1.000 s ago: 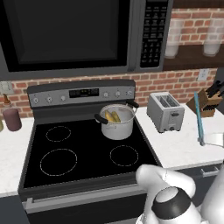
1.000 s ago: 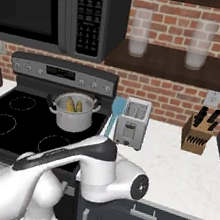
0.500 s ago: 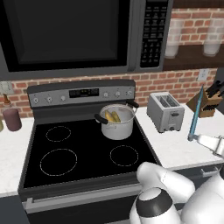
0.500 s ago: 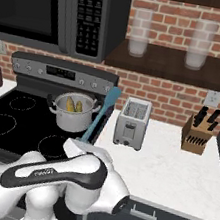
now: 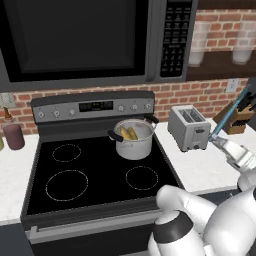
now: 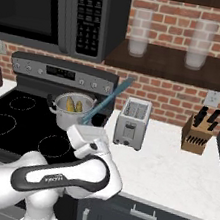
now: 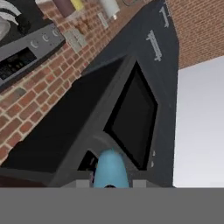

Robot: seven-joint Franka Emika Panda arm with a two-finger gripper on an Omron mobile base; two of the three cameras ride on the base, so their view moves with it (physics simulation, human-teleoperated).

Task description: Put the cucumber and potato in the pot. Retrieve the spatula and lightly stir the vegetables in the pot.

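Steel pot (image 5: 133, 145) holds both vegetables (image 5: 128, 133). The gripper (image 6: 85, 128), at its 4 o'clock, is clamped on the spatula (image 6: 105, 102).

Red brick wall (image 6: 160, 92) behind white counter (image 6: 173, 166).

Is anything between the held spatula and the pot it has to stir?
Nothing visible. The end effector is shut on the spatula, right of the pot. The toaster sits further right on the counter, off that path.
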